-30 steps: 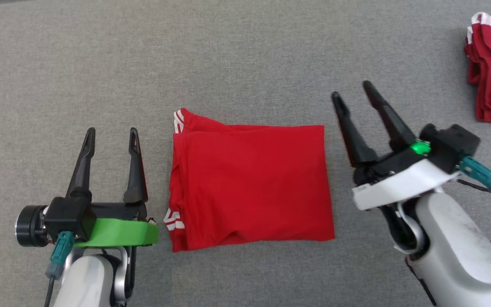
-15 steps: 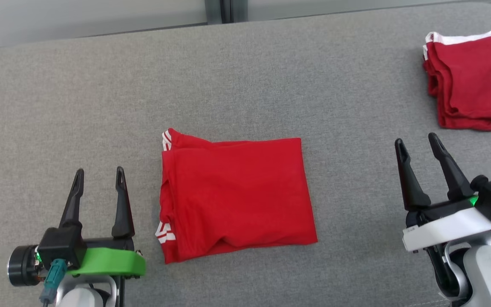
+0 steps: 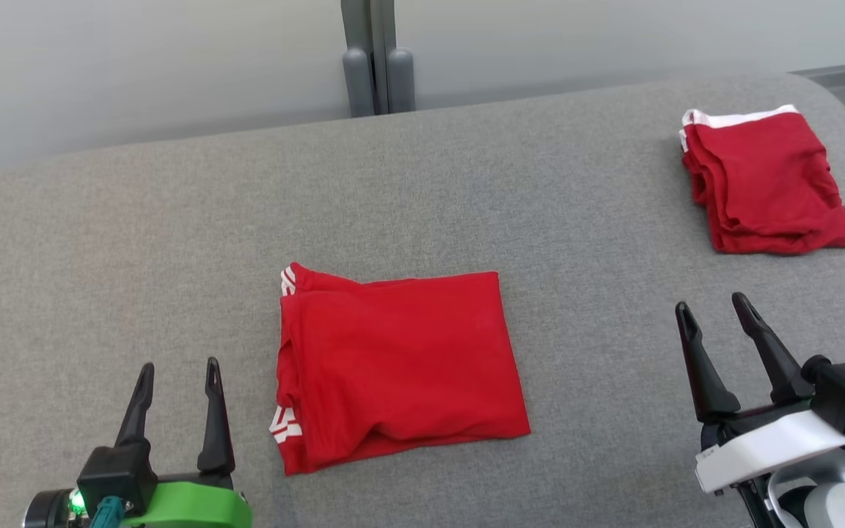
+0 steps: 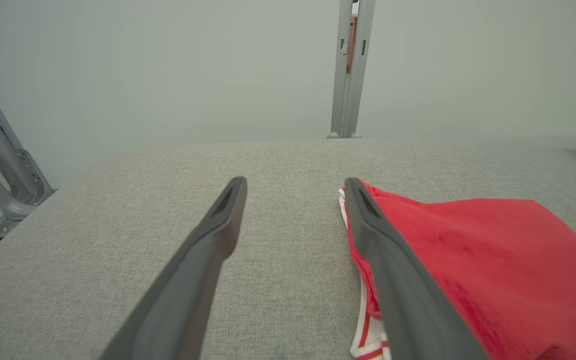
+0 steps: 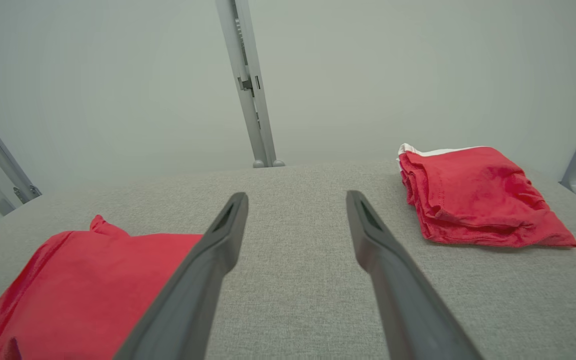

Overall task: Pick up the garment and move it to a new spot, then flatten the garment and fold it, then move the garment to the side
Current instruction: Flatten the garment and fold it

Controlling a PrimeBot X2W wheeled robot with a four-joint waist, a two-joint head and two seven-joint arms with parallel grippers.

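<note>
The garment [image 3: 397, 363] is red with white stripes at its left edge, folded into a rectangle in the middle of the grey padded table [image 3: 136, 242]. It also appears as the garment [image 4: 478, 270] at the right of the left wrist view and the garment [image 5: 78, 290] at the lower left of the right wrist view. My left gripper [image 3: 179, 372] stands open to its left, near the front edge, holding nothing. My right gripper [image 3: 713, 308] stands open well to the garment's right, also holding nothing. Neither touches the cloth.
A stack of folded red garments [image 3: 763, 180] with a white band lies at the table's far right corner; the same stack [image 5: 473, 197] is ahead and right of my right fingers. A grey post [image 3: 372, 59] rises behind the table's far edge against a pale wall.
The head camera has tilted up, so the far edge, wall and post now show. Both grippers have drawn back toward the front edge, the right one farther from the garment. The garment lies as before.
</note>
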